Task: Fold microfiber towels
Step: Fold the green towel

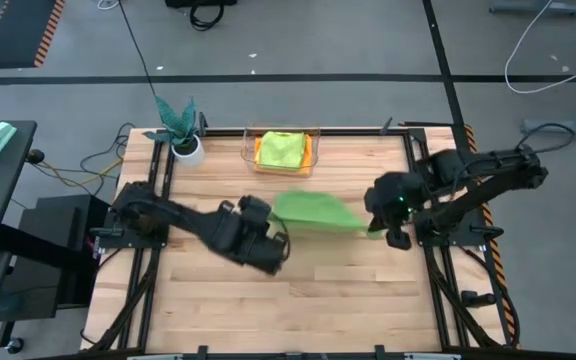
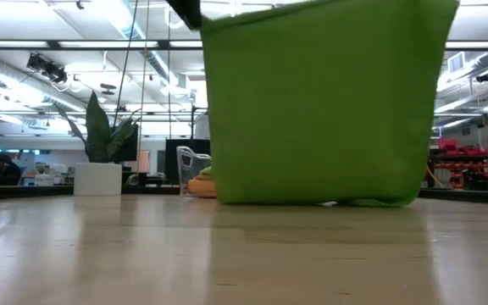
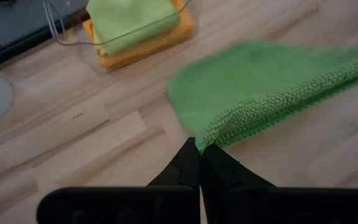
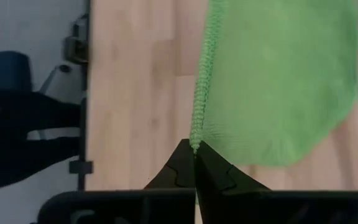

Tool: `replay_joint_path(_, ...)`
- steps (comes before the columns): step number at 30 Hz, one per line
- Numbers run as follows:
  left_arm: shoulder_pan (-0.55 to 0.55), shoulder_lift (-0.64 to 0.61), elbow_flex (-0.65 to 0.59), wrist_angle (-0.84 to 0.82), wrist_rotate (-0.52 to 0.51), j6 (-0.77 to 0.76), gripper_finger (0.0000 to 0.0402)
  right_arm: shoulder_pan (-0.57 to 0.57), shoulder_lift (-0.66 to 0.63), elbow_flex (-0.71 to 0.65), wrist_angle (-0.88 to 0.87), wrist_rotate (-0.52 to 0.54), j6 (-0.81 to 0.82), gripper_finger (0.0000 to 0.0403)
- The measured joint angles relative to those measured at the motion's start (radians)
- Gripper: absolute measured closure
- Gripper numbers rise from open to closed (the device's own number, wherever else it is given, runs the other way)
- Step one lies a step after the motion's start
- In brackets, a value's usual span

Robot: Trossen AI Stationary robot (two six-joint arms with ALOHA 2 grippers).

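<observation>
We see left claw point(image 3: 199, 148) pinching one corner of the green towel point(image 1: 315, 209) | right claw point(image 4: 194, 148) pinching the opposite corner | towel hangs stretched between them above mid-desk point(image 1: 328, 290), lower edge brushing it | other towels point(image 1: 280, 150) stacked in clear bin point(image 1: 247, 146) at desk's far edge

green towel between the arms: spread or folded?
Spread, hanging. The left gripper and right gripper each pinch a corner of the green towel; its bottom edge touches the table.

The high view looks straight down on the table point(image 1: 298, 300); the low view looks level across it. Both wrist views look close at the green towel point(image 3: 272, 93).
</observation>
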Motion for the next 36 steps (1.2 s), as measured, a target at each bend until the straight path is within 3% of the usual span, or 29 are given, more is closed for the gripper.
replay_joint_path(5, -0.060, -0.023, -0.002, -0.015, -0.158, -0.133, 0.0398, 0.033, -0.001, 0.041, -0.007, 0.022, -0.014, 0.0403)
replay_joint_path(9, -0.034, -0.063, -0.002, -0.016, -0.216, -0.117, 0.0398, -0.051, -0.001, 0.141, -0.103, 0.102, -0.069, 0.0403)
replay_joint_path(15, 0.037, -0.132, 0.001, 0.014, -0.311, -0.020, 0.0398, -0.234, 0.000, 0.394, -0.168, 0.217, -0.188, 0.0403)
replay_joint_path(18, 0.066, -0.160, 0.001, 0.068, -0.312, 0.062, 0.0398, -0.333, 0.016, 0.461, -0.221, 0.206, -0.217, 0.0403)
replay_joint_path(22, 0.099, -0.180, 0.000, 0.140, -0.287, 0.202, 0.0398, -0.383, 0.027, 0.429, -0.270, 0.159, -0.234, 0.0403)
replay_joint_path(27, 0.157, -0.182, -0.002, 0.106, -0.241, 0.258, 0.0398, -0.395, 0.065, 0.346, -0.255, 0.152, -0.305, 0.0403)
replay_joint_path(36, 0.282, -0.207, -0.001, 0.145, -0.169, 0.393, 0.0398, -0.559, 0.104, 0.372, -0.238, 0.123, -0.465, 0.0403)
